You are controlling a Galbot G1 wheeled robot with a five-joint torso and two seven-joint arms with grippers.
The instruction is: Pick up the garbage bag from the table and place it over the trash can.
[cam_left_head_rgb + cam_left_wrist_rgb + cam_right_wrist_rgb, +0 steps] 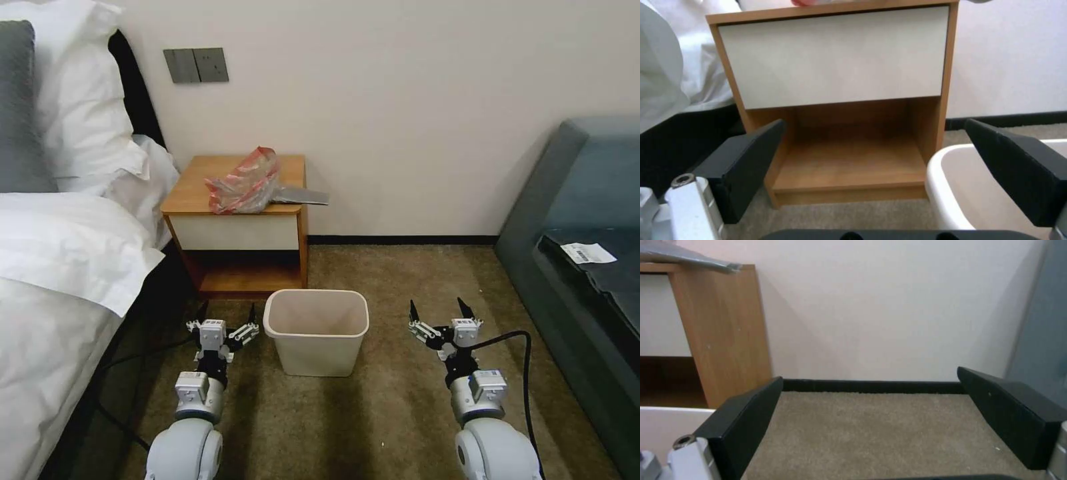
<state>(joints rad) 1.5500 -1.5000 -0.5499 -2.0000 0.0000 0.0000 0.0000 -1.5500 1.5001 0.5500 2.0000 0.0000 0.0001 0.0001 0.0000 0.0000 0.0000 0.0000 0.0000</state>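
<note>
Nothing done: garbage bag crumpled on counter, trash can unlined (left gripper, right gripper both spread, empty).

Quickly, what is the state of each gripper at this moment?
Left gripper: open, holding nothing, low beside the cream-white plastic trash can.
Right gripper: open, holding nothing, low over the carpet.

We're looking at a hotel-style bedroom: bed with white pillows sitting beside a wooden bedside surface, carpet underfoot.
</note>
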